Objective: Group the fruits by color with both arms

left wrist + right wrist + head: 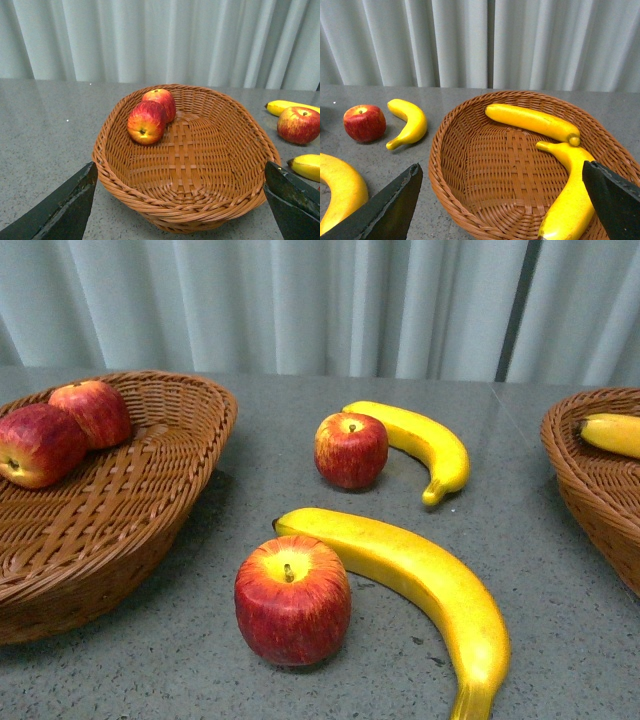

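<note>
The grey table (270,430) carries two wicker baskets. The left basket (180,440) holds two red apples (38,445) (92,412) pressed together at its far side. The right basket (470,165) holds two yellow bananas, one (530,120) lying across its far side and a curved one (570,200) whose tip meets the first one's end.

Between the baskets, the large banana (420,580) runs from mid-table towards the near right, its dark tip pointing left and its stem at the near edge. It arcs round the near apple (292,598), which sits close against it stem up. Farther back, the smaller banana (415,445) curves the same way, stem nearest, with the far apple (351,449) just beside its far end.

The left gripper (180,163) and the right gripper (501,164) each hang before their own basket, jaws spread wide and holding nothing.
</note>
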Motion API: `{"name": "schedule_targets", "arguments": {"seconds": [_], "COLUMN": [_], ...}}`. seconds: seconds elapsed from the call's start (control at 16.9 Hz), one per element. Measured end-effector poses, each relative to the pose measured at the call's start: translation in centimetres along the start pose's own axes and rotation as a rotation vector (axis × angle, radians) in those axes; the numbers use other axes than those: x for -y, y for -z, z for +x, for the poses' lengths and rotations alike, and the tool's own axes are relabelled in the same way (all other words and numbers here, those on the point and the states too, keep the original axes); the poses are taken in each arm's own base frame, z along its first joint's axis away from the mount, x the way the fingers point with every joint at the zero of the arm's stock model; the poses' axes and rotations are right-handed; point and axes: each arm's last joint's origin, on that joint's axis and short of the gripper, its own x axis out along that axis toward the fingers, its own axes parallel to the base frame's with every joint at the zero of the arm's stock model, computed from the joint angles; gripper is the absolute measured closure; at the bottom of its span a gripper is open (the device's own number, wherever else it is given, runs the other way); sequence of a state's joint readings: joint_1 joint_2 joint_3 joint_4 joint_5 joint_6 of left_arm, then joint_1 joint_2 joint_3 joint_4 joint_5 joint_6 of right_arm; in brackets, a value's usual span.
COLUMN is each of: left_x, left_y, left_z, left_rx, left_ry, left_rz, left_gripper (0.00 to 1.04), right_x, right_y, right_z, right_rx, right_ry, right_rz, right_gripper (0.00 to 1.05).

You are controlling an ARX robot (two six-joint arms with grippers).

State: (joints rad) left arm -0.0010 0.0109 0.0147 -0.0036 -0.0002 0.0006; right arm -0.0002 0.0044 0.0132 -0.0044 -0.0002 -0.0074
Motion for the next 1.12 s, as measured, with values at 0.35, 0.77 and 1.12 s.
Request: {"name": "schedule_targets", "arguments": {"seconds": [0.35,0.77,1.12], "left_x": [0.0,0.0,0.0], "left_y": [0.0,0.0,0.0], "left_z": [0.0,0.0,0.0], "left_rx": [0.0,0.0,0.0], "left_ry": [0.0,0.0,0.0], "left_rz": [0.0,0.0,0.0], "left_gripper": [0.07,0.07,0.07], "right_x": [0.0,0.0,0.0], "right_y": [0.0,0.0,0.0], "right_z": [0.0,0.0,0.0], "right_rx": [0.0,0.0,0.0], "right_ry": [0.0,0.0,0.0], "right_rz": [0.0,0.0,0.0], "right_gripper": [0.07,0.07,0.07]}}
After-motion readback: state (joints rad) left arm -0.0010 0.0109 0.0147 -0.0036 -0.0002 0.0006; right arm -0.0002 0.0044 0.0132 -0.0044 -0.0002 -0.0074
